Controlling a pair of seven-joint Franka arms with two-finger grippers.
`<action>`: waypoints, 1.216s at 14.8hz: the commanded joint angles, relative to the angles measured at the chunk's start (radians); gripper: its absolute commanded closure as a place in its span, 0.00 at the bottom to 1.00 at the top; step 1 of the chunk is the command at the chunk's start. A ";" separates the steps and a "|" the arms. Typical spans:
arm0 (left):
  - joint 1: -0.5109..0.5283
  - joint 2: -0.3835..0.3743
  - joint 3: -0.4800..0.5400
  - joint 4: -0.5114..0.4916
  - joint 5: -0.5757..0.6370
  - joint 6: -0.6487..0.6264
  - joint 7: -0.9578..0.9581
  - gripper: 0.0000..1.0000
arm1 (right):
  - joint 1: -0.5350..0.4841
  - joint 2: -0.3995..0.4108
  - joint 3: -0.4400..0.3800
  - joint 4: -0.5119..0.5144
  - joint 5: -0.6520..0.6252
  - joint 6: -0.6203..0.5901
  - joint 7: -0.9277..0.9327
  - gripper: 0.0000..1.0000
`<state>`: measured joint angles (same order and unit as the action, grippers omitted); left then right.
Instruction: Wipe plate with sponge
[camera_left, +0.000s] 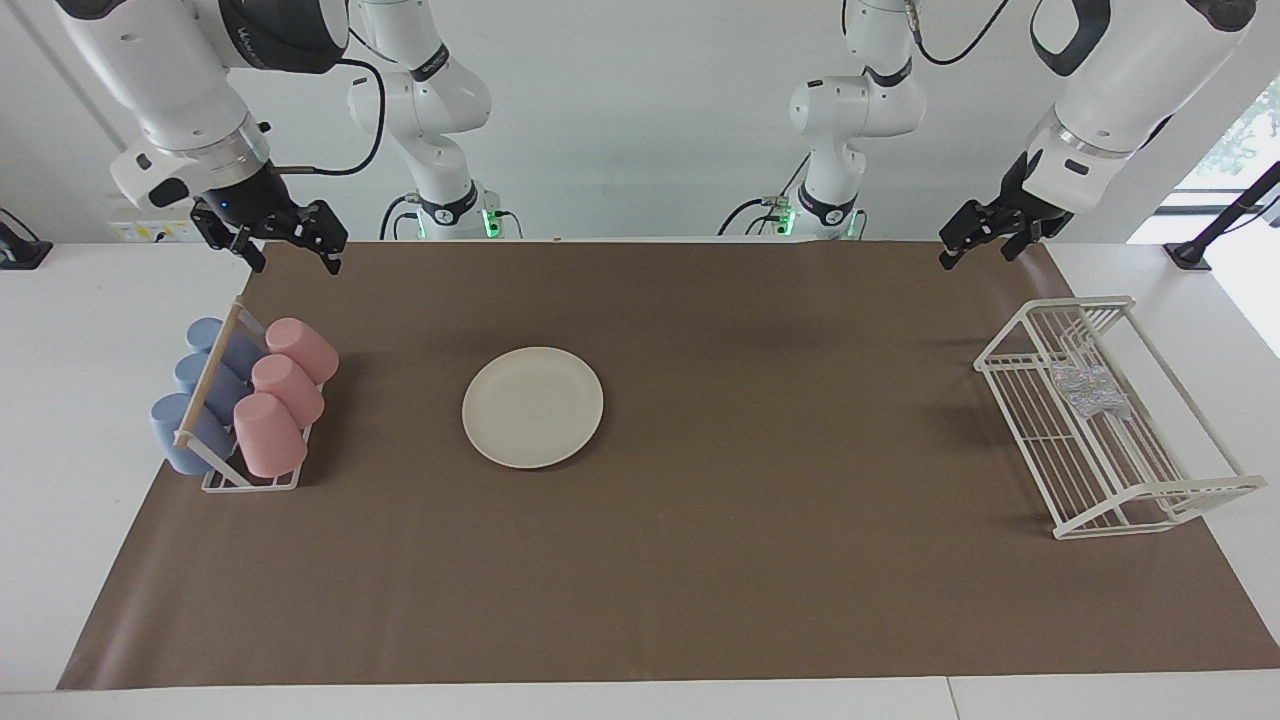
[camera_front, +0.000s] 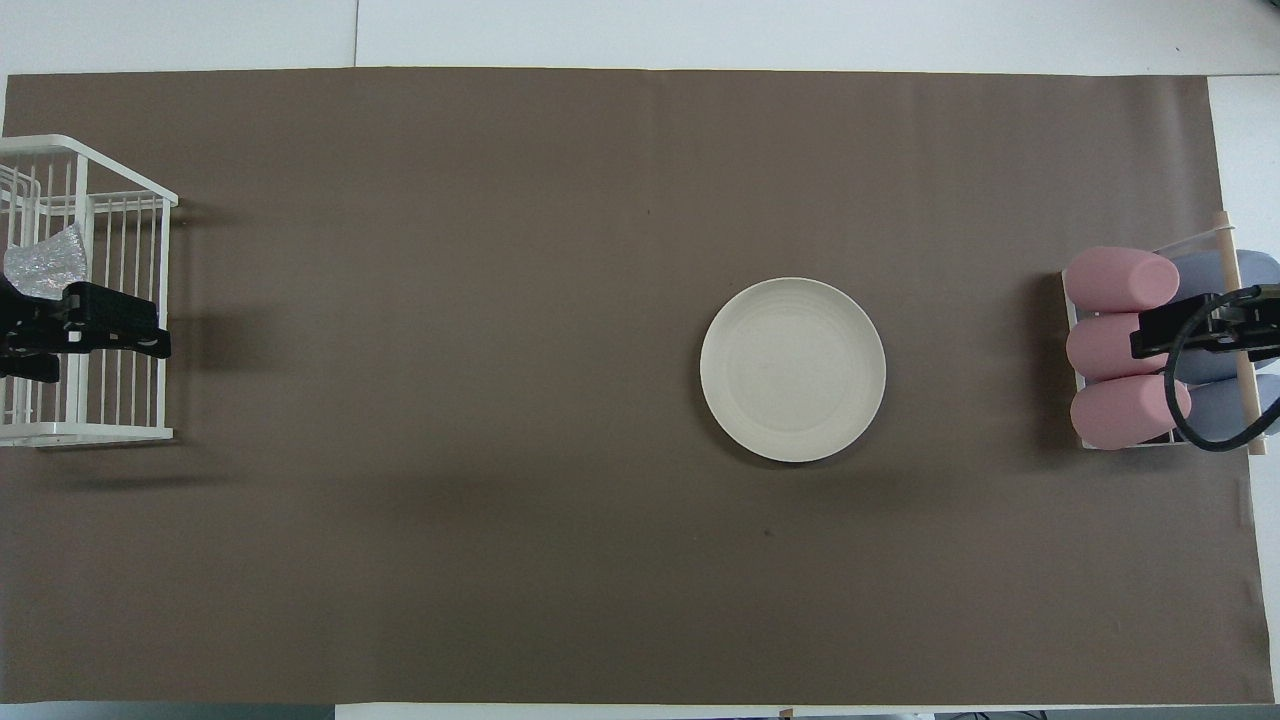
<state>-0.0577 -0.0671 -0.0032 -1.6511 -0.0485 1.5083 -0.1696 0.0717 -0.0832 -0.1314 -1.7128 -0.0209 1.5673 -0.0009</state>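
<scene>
Two end effectors hanging raised, both released, grasping nothing. Right end effector (camera_left: 290, 250) hovering over cup rack (camera_left: 250, 480) holding pink and blue cups. Plate (camera_left: 533, 407) sitting on brown mat (camera_left: 700, 560) on worktop, toward right arm's end. Left end effector (camera_left: 985, 245) hovering over white wire rack (camera_left: 1110, 515); sponge (camera_left: 1088, 390) lying in it.

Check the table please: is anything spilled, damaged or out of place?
Nothing stands out. The plate lies flat on the brown mat, the sponge sits in the white wire rack, and the cups stay racked.
</scene>
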 joint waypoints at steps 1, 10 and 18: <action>0.044 0.036 -0.044 0.079 0.042 -0.042 0.045 0.00 | -0.007 -0.009 0.003 0.002 -0.019 -0.018 0.010 0.00; 0.064 0.027 -0.060 0.036 0.038 -0.016 0.111 0.00 | -0.007 -0.010 -0.001 0.002 -0.021 -0.026 0.010 0.00; 0.067 0.020 -0.060 0.031 0.038 -0.008 0.119 0.00 | -0.006 -0.010 0.003 0.002 -0.021 -0.027 0.006 0.00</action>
<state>-0.0090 -0.0384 -0.0480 -1.6135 -0.0202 1.4970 -0.0666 0.0712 -0.0832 -0.1370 -1.7128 -0.0209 1.5614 -0.0009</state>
